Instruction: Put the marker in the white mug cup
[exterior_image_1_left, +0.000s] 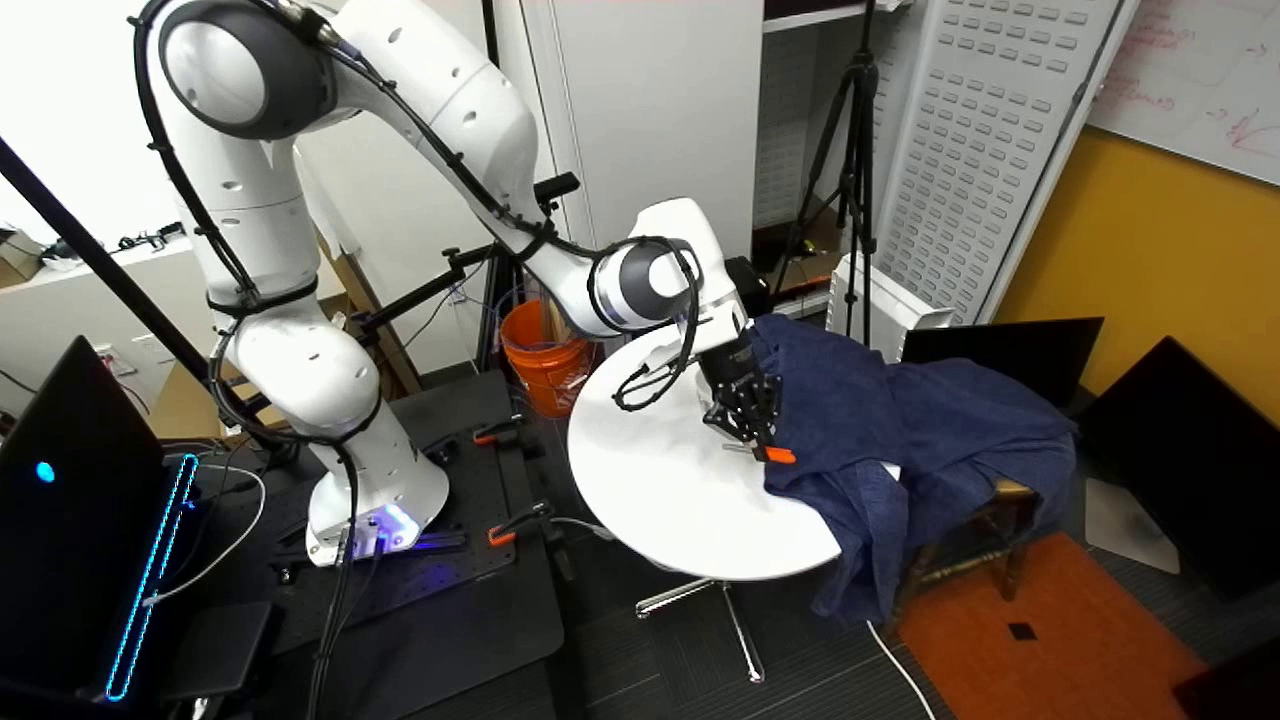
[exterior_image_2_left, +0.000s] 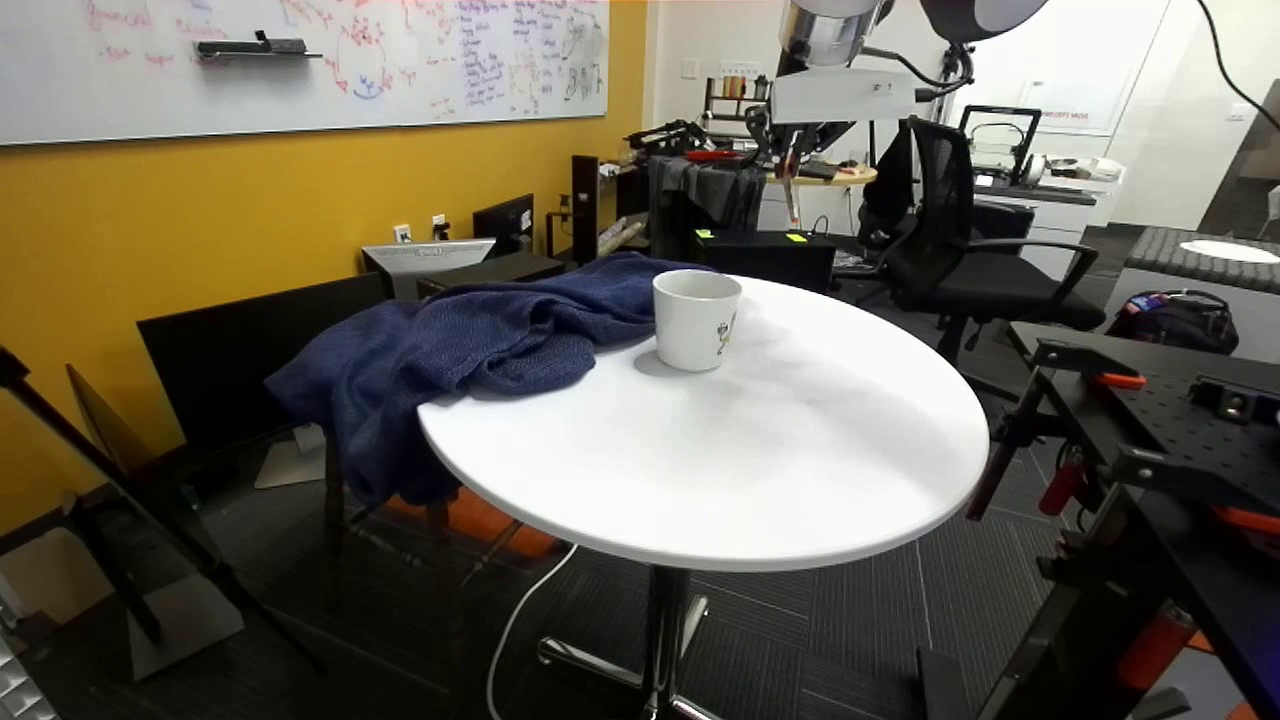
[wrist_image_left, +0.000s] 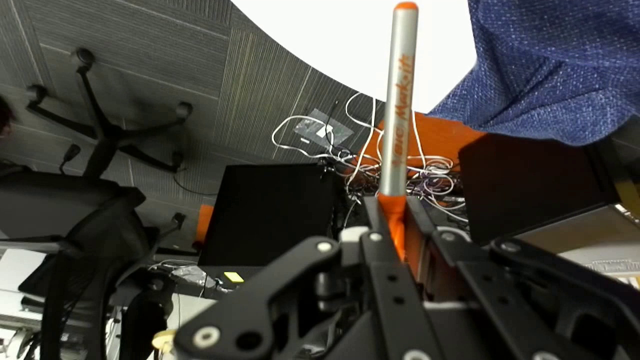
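Right of the white mug cup (exterior_image_2_left: 690, 325) in an exterior view, our fingers (wrist_image_left: 376, 220) clamp the marker (wrist_image_left: 400, 110) by its orange end | we should centre its tip above the mouth before lowering

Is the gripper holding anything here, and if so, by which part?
Yes: the gripper holds the BIC marker by its orange cap, the silver barrel sticking out.

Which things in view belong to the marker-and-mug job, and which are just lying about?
Part of the job:
slim silver and orange marker, held in the jaws
white cylindrical mug with a small print, upright on the round white table

Just lying about:
rumpled navy-blue cloth
orange plastic bucket
black mesh-backed office chair
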